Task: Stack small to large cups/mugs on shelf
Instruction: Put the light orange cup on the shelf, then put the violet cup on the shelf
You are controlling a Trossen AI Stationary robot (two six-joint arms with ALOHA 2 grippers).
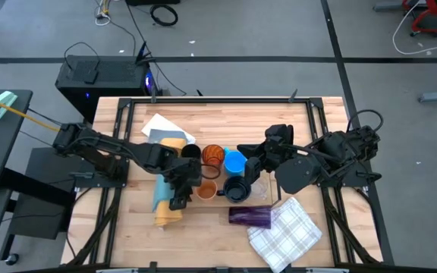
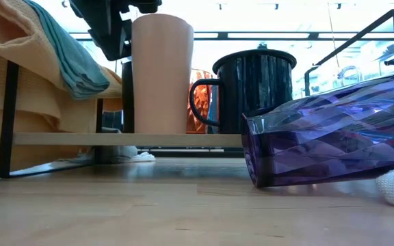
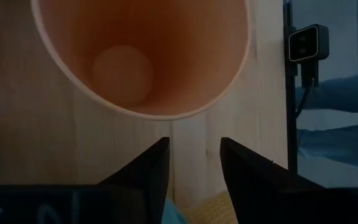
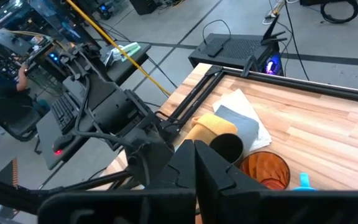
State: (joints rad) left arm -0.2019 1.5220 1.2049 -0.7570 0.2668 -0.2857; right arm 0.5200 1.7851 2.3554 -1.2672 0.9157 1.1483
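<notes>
The peach cup (image 2: 161,74), a tall, plain tumbler, stands upright on the shelf (image 2: 128,139), at 9 o'clock of the dark mug (image 2: 252,92). The left fingers (image 3: 194,171) are spread just beside the cup, pinching nothing; a careless retreat could clip the rim and topple it. The right fingers (image 4: 194,163) are pressed together, raised above the mugs.

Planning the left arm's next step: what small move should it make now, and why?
Probably ease the left end effector back, clear of the peach cup's rim. Its fingers are open and empty, the rim lies just ahead, and the cup stands upright on the shelf beside the dark mug.
</notes>
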